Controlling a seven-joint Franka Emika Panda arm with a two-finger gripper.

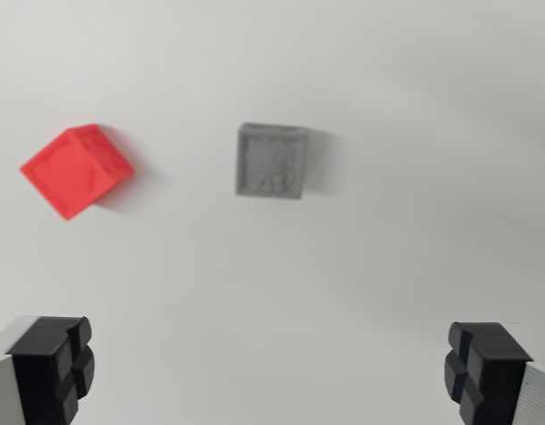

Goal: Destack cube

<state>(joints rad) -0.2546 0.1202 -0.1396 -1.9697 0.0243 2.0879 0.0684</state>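
the grey cube (pixel 272 161) serves as the landmark here: it sits flat on the white worktop (pixel 361 266), its sides squared to the wrist view. the red cube (pixel 76 171) lies well apart from it, toward the wrist view's left, turned so a corner points down the frame. neither cube rests on the other, so the stack looks already undone, as far as this view tells.

the tool (pixel 272 372) hangs below the grey cube in the frame, its two black fingers (pixel 52 367) spread wide at either lower corner, holding nothing.

both cubes look like small printed plastic blocks: probably light, rigid, not fragile. the grey one shows a rough, textured top, so its faces should give decent friction; the red one looks smoother and may slip more readily. a grip across two opposite flat side faces seems best. for the red cube that likely means turning the wrist to meet its rotated faces rather than pinching corners.
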